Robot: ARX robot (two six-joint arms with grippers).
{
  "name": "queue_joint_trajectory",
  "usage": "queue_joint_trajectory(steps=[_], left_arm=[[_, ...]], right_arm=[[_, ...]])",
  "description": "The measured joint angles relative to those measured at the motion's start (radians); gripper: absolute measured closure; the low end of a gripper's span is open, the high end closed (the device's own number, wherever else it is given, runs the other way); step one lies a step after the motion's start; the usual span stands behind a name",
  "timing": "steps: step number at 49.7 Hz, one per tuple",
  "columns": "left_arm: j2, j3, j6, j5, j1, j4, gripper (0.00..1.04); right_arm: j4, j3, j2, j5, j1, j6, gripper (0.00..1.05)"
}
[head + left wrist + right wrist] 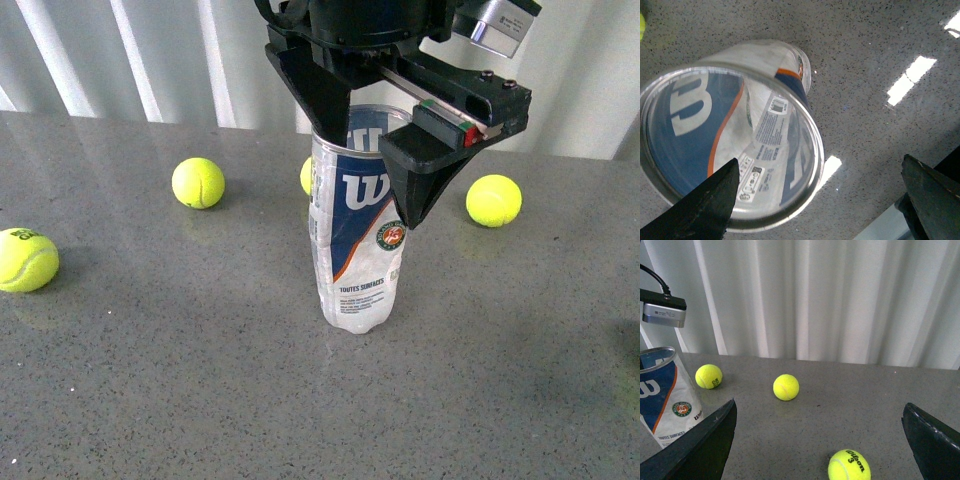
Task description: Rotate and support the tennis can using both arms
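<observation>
The tennis can [355, 250] stands upright on the grey table, open top up, with the blue-and-white "W" label and round emblem facing me. My left gripper [372, 180] hangs over its top, open. One black finger [325, 100] is at the rim's far left and the other [415, 175] is beside the can's right side. The left wrist view looks down into the can [740, 140]; the left gripper [820, 200] is spread wide, one finger over the rim. My right gripper [819, 440] is open and empty, with the can [667, 400] off to one side of it.
Yellow-green tennis balls lie on the table [200, 380]: one at the far left [27, 259], one at the back left [198, 183], one half hidden behind the can [306, 175] and one at the right [493, 200]. A white curtain [815, 300] hangs behind.
</observation>
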Motion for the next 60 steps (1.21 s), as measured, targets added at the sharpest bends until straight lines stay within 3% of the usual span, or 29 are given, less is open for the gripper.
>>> queue_joint_trajectory(steps=[9, 12, 17, 22, 23, 27, 30, 35, 38, 45, 50, 60], left_arm=[[-0.087, -0.052, -0.079, 0.072, 0.03, 0.073, 0.07], [-0.152, -0.1, -0.204, 0.121, 0.052, 0.205, 0.07], [-0.317, -0.27, -0.457, 0.121, 0.075, 0.507, 0.07], [-0.389, -0.295, -0.575, 0.122, 0.08, 0.565, 0.07], [-0.399, -0.309, -0.578, 0.089, 0.075, 0.589, 0.08], [-0.5, -0.592, -0.528, -0.294, 0.068, 1.058, 0.23], [-0.567, -0.779, -0.509, -0.425, 0.081, 1.321, 0.32], [-0.695, -1.059, -0.497, -0.462, 0.137, 1.654, 0.48], [-0.767, -1.183, -0.494, -0.446, 0.172, 1.762, 0.57], [-0.9, -1.402, -0.49, -0.399, 0.254, 1.868, 0.79], [-0.987, -1.582, -0.488, -0.324, 0.307, 1.912, 1.02], [-1.111, -1.735, -0.483, -0.251, 0.374, 1.946, 1.01]], right_arm=[[0.0, 0.0, 0.0, 0.0, 0.0, 0.0, 0.07], [0.0, 0.0, 0.0, 0.0, 0.0, 0.0, 0.07], [0.0, 0.0, 0.0, 0.0, 0.0, 0.0, 0.07], [0.0, 0.0, 0.0, 0.0, 0.0, 0.0, 0.07], [0.0, 0.0, 0.0, -0.001, 0.0, 0.0, 0.07], [0.0, 0.0, 0.0, 0.0, 0.0, 0.0, 0.07], [0.0, 0.0, 0.0, 0.0, 0.0, 0.0, 0.07], [0.0, 0.0, 0.0, 0.004, 0.0, 0.0, 0.07], [0.0, 0.0, 0.0, 0.004, 0.0, 0.0, 0.07], [0.0, 0.0, 0.0, -0.001, 0.0, 0.0, 0.07], [0.0, 0.0, 0.0, 0.0, 0.0, 0.0, 0.07], [0.0, 0.0, 0.0, 0.002, 0.0, 0.0, 0.07]])
